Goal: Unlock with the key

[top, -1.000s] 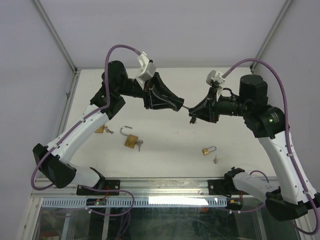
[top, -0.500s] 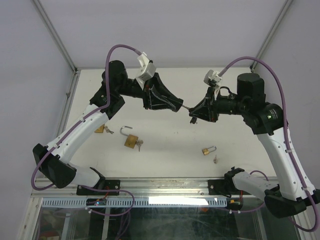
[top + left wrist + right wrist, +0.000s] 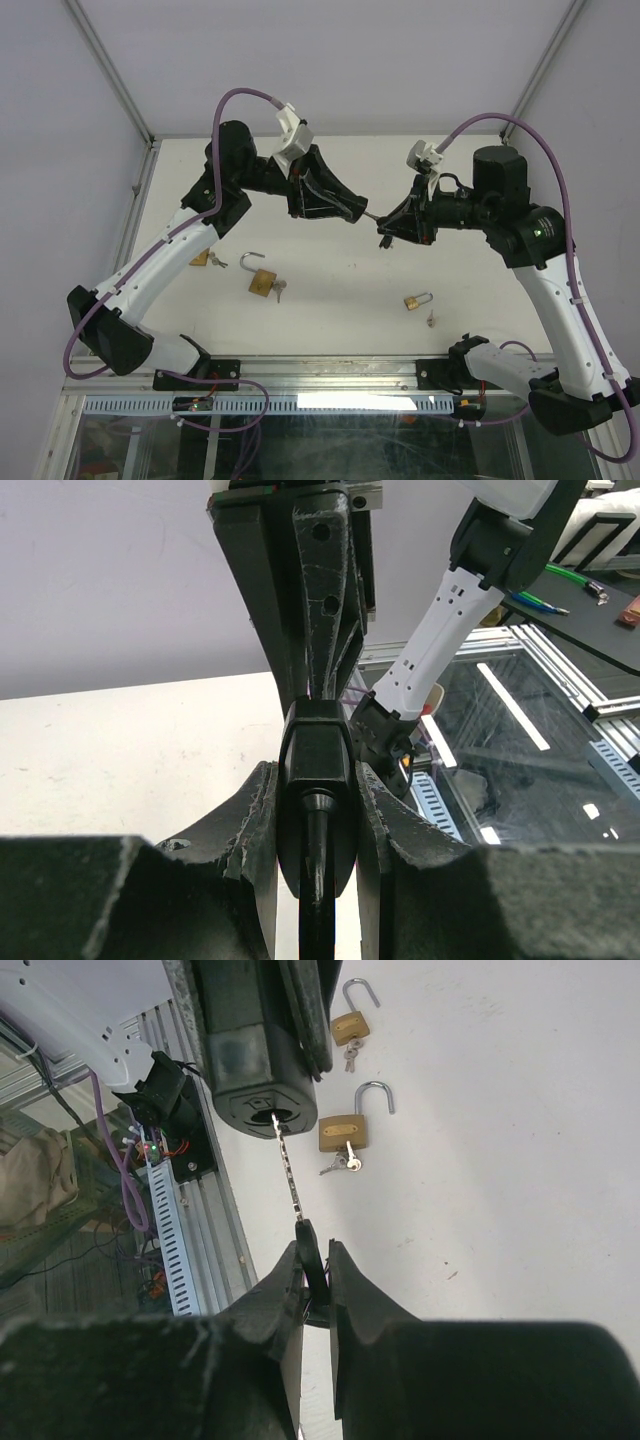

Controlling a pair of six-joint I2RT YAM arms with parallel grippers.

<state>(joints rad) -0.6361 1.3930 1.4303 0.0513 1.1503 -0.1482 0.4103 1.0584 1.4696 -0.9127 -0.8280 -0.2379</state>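
My left gripper is shut on a black padlock, held in the air above the table. In the left wrist view its fingers clamp the lock's sides. My right gripper is shut on the black head of a key. The key's thin silver blade points at the lock's bottom face, with its tip at the keyhole. Most of the blade shows outside the lock. In the top view the blade bridges the two grippers.
On the white table lie a brass padlock with an open shackle and keys, a smaller brass padlock with a key near it, and another lock partly behind the left arm. A metal rail runs along the near edge.
The right arm's upper part has shifted slightly left and up. Both grippers keep their hold, and the key tip stays at the keyhole.
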